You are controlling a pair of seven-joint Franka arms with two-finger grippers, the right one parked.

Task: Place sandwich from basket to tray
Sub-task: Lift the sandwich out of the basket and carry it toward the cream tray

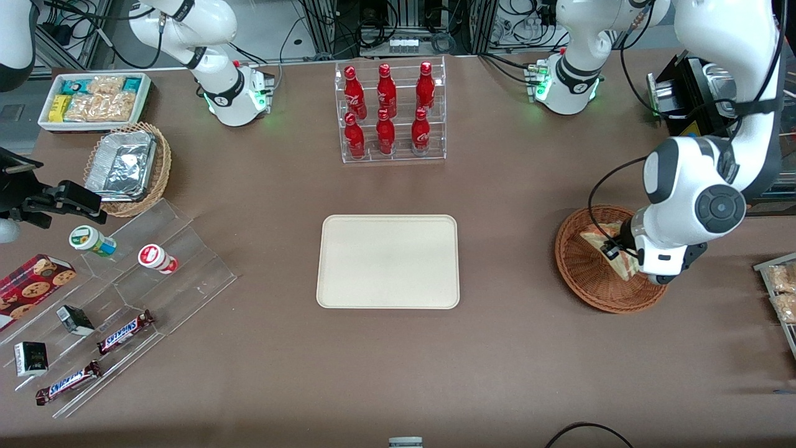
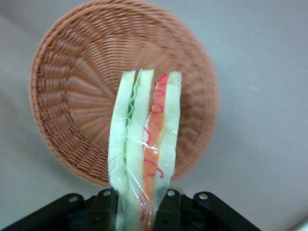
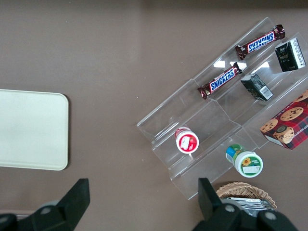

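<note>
The sandwich [image 2: 144, 139] is a wrapped wedge of pale bread with orange and green layers. My left gripper [image 2: 139, 204] is shut on it, one black finger on each side, and holds it lifted above the reddish-brown wicker basket [image 2: 72, 96]. In the front view the gripper [image 1: 625, 261] hangs over the basket [image 1: 584, 274] with the sandwich [image 1: 606, 239] partly hidden by the arm. The cream tray [image 1: 388, 261] lies flat at the table's middle, toward the parked arm from the basket. It also shows in the right wrist view [image 3: 31, 130].
A clear rack of red bottles [image 1: 388, 112] stands farther from the camera than the tray. Toward the parked arm's end are a stepped acrylic stand [image 1: 124, 292] with snacks, a tan basket with foil containers [image 1: 127, 165] and a white snack bin [image 1: 93, 99].
</note>
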